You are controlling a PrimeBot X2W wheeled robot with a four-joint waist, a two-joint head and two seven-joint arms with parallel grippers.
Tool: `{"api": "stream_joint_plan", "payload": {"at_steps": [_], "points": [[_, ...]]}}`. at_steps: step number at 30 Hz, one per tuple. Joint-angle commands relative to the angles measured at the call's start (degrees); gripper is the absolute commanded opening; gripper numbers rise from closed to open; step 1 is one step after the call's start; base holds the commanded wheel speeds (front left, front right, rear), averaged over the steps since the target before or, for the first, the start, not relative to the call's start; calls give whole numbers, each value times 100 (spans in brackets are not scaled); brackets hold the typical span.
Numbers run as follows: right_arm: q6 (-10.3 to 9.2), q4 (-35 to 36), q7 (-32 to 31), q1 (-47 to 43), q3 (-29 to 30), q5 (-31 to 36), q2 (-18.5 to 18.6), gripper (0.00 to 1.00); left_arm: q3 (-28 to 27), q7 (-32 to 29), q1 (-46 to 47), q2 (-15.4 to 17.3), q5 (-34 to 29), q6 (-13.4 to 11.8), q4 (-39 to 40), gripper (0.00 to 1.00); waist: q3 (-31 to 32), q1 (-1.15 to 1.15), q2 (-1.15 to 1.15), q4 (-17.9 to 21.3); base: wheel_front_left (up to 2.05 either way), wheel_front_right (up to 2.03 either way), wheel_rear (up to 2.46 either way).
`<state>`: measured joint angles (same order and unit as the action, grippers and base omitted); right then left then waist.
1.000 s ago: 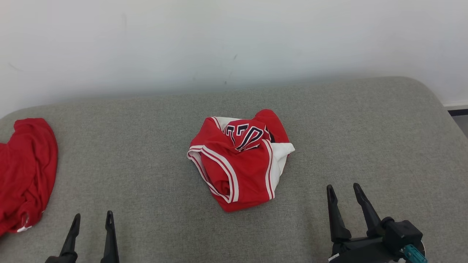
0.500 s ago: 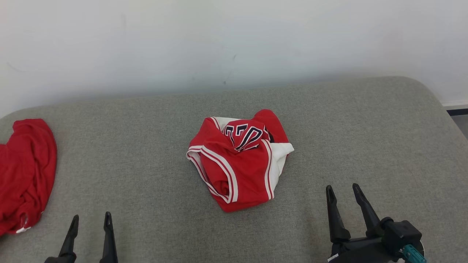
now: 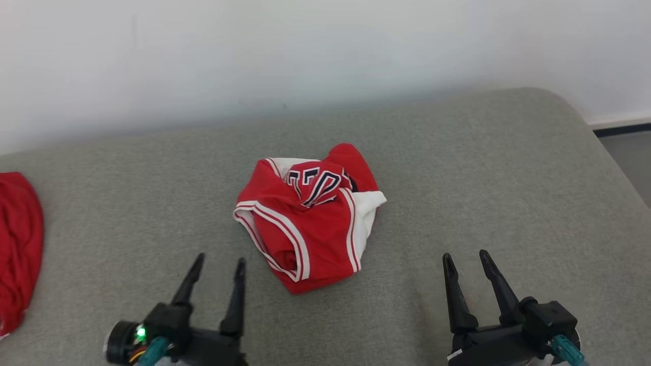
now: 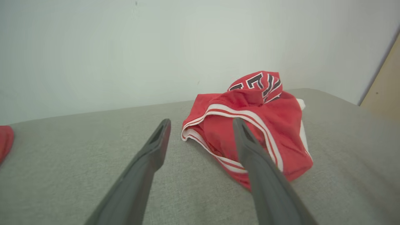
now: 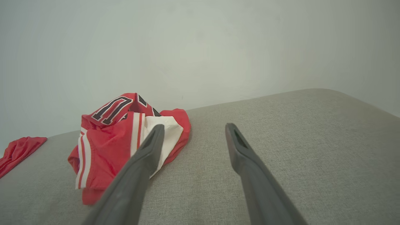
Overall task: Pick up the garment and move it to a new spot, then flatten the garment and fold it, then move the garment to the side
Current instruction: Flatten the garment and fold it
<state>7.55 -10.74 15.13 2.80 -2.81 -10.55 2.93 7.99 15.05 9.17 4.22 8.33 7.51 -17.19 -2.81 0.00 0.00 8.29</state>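
Red garment, white-and-dark trim, crumpled in a heap mid grey fabric surface. Lettering bunched on top, white lining out at 3 o'clock. Left claw released, fingers spread, empty, close to heap at 7 o'clock. Right claw likewise released and empty, well apart at 4 o'clock. Second red cloth far off at 9 o'clock, cut by view edge. Pale wall at 12.

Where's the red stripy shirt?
In the head view, the crumpled red jersey with white stripes lies in the middle of the grey fabric cushion, between the left end effector and right end effector, closer to the left.
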Motion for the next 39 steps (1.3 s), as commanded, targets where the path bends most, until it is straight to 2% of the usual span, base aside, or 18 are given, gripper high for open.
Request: {"api": "stream_joint_plan", "payload": {"at_steps": [1,8,20,21,22,23,28,32,39], "points": [[-12,2,3,50,8,-45,-11,100,132,20,120,38,59,-11,-116,100,-149,0,0,172,0,0,0],[-12,8,3,137,-39,-111,-12,100,844,20,478,145,345,-10,-695,100,-386,0,0,559,0,0,0],[-12,57,3,222,-29,-170,-12,100,1287,20,897,272,725,-9,-1515,100,-612,0,0,944,0,0,0],[-12,64,3,215,-24,-164,-12,100,1296,20,937,264,745,-9,-1562,75,-618,0,0,956,0,0,0],[-12,64,3,214,-12,-152,-12,100,1326,20,978,261,735,-9,-1611,19,-620,0,0,963,0,0,0],[-12,58,3,220,-1,-140,-13,100,1365,20,1012,253,755,-9,-1657,0,-618,0,0,963,0,0,0],[-12,58,3,194,136,-93,-12,100,1474,20,1166,212,855,-9,-1658,0,-557,0,0,794,0,0,0],[-12,77,3,88,218,-130,-12,100,1417,20,1089,231,883,-10,-1255,0,-449,0,0,442,0,0,0],[-12,74,3,25,239,-229,-12,100,1258,21,644,716,739,-12,-495,0,-327,0,0,-270,0,0,0]]}}
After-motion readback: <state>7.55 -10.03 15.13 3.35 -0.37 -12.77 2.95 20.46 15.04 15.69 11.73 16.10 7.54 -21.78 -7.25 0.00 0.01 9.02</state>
